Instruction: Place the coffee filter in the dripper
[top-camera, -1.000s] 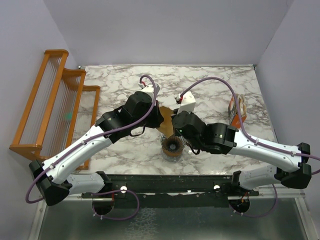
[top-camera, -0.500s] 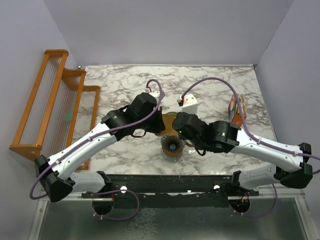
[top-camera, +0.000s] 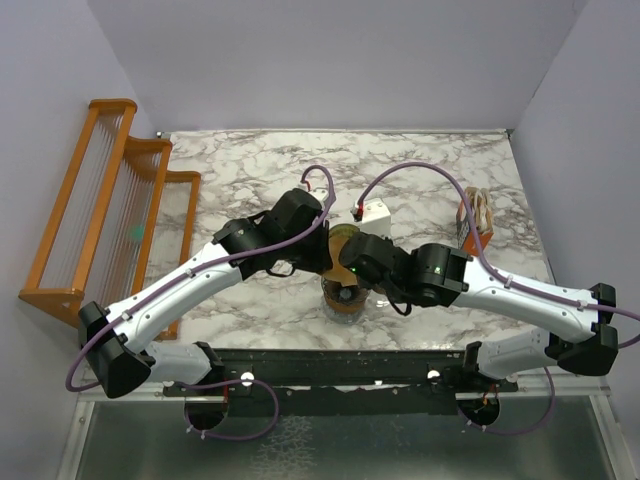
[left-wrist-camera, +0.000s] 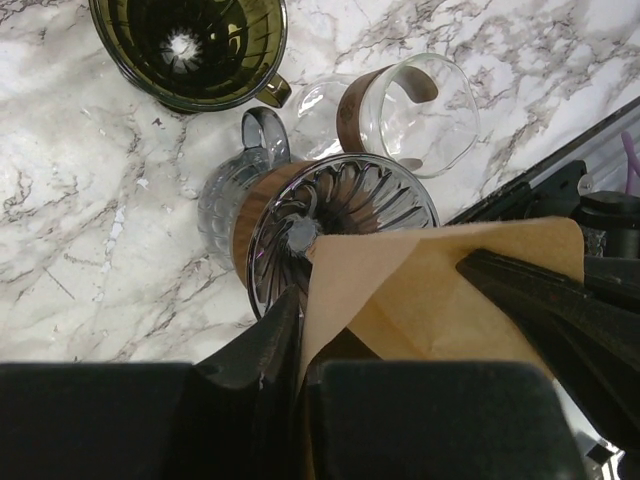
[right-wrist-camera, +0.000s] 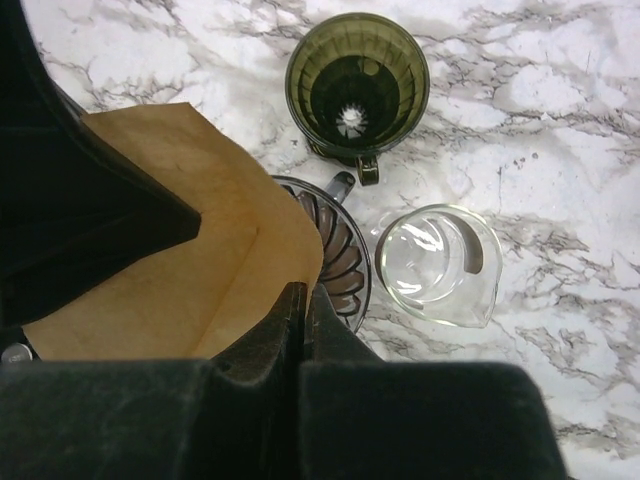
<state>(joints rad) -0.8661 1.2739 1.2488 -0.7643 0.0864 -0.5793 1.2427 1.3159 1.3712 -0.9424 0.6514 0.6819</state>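
The dark olive-green cup (left-wrist-camera: 190, 50) stands empty on the marble; it also shows in the right wrist view (right-wrist-camera: 357, 85). Its rim shows between the arms in the top view. No white coffee filter is in view. My left gripper (left-wrist-camera: 298, 320) and my right gripper (right-wrist-camera: 305, 300) are both shut on one tan fan-shaped paper piece (left-wrist-camera: 430, 290), each on its own edge. They hold it spread just above a ribbed glass dripper with a brown band (left-wrist-camera: 330, 215). In the top view the grippers (top-camera: 325, 250) (top-camera: 350, 262) meet over that dripper (top-camera: 345, 297).
A clear glass cup (right-wrist-camera: 435, 265) lies beside the ribbed dripper, near the green cup. An orange wooden rack (top-camera: 110, 210) stands along the table's left edge. A small holder with brown items (top-camera: 475, 220) stands at the right.
Both grippers have moved toward the near edge with the tan paper, which now sits closer over the ribbed glass dripper.
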